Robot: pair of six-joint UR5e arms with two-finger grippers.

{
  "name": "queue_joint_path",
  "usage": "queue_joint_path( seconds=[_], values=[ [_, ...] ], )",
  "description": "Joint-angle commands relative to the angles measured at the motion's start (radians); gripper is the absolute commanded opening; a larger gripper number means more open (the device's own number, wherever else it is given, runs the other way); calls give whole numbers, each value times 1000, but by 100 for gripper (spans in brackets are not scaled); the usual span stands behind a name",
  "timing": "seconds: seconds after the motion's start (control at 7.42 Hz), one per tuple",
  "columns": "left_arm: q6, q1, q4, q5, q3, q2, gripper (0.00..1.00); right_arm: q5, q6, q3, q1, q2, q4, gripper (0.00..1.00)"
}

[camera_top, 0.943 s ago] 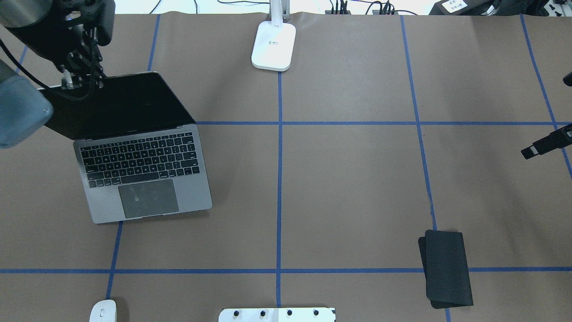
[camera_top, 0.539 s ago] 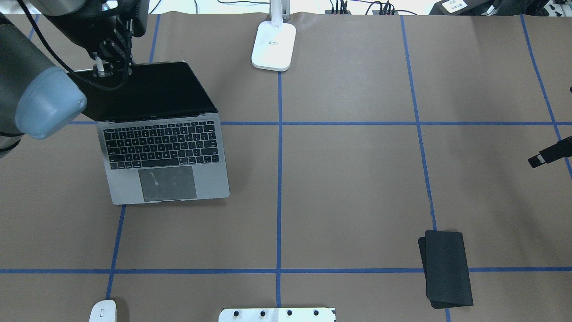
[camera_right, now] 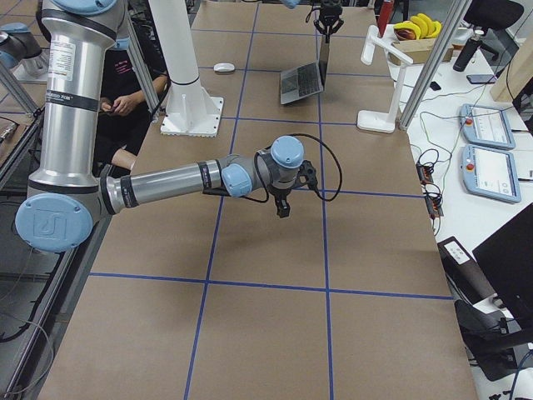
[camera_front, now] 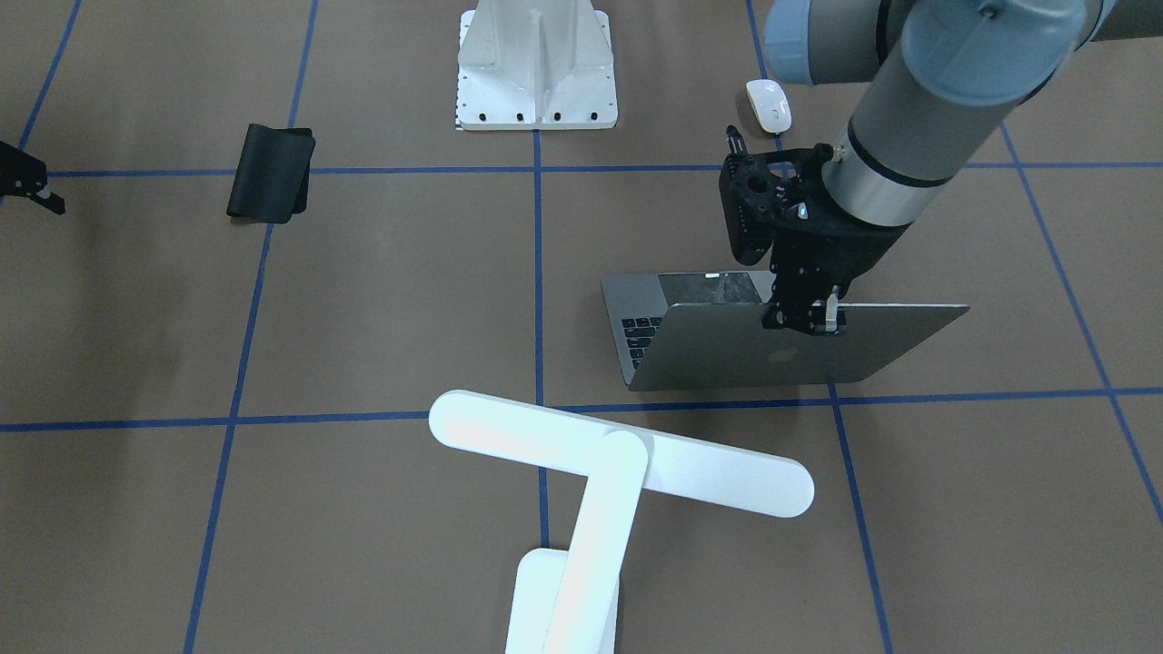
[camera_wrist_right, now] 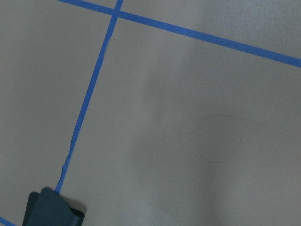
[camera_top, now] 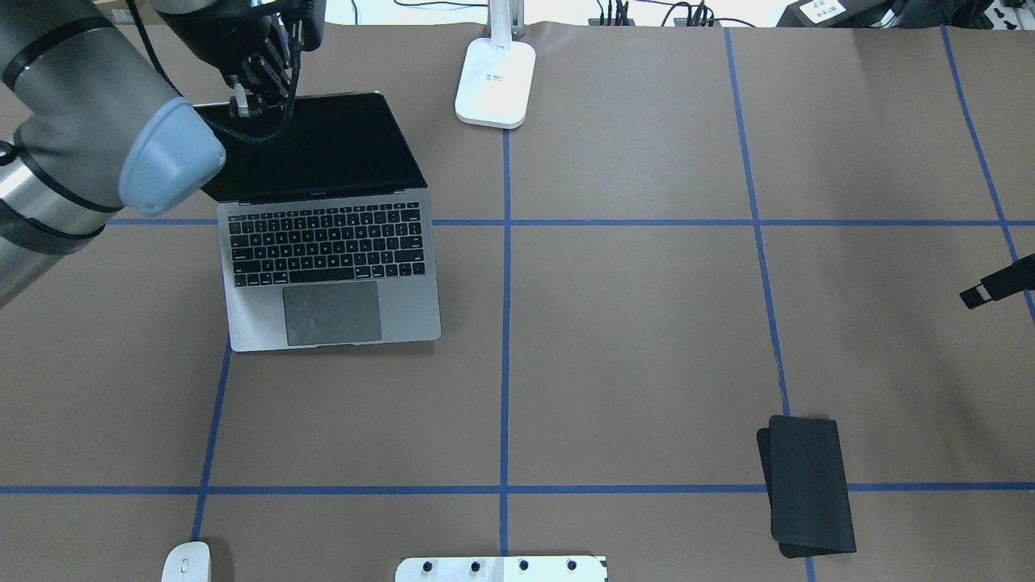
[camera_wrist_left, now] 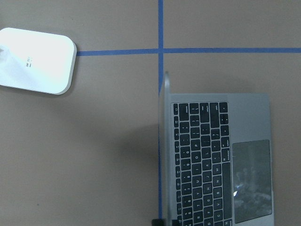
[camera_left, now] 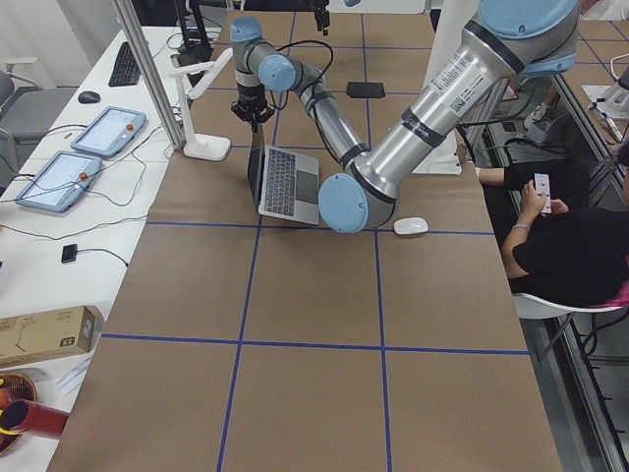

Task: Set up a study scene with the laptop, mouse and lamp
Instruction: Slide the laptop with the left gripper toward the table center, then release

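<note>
The grey laptop point(camera_top: 408, 311) hangs open just above the table, left of the table's middle, its keys facing the robot. My left gripper point(camera_top: 252, 103) is shut on the top edge of its lid point(camera_front: 727, 354), near the edge's middle. The white lamp point(camera_front: 618, 454) stands at the far edge, its base point(camera_top: 495, 81) to the right of the laptop's screen. The white mouse point(camera_top: 187, 562) lies at the near edge, well below the laptop. My right gripper point(camera_top: 993, 288) hovers over bare table at the right edge; its jaws are open.
A folded black pad point(camera_top: 808, 485) lies near the front right. A white bolted pedestal point(camera_front: 536, 68) stands at the robot's side of the table. Blue tape lines grid the brown surface. A seated person point(camera_left: 570, 246) is beside the table.
The laptop has been carried right and toward the far edge with my left gripper on its lid, turning square to the tape lines. My right gripper stayed near the right edge.
</note>
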Motion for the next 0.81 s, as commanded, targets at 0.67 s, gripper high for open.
queue_joint_path(
  seconds=[0.67],
  values=[
    [-9,76,-110,131,45,-14,4,2,15,10,-1,4,0,100]
  ],
)
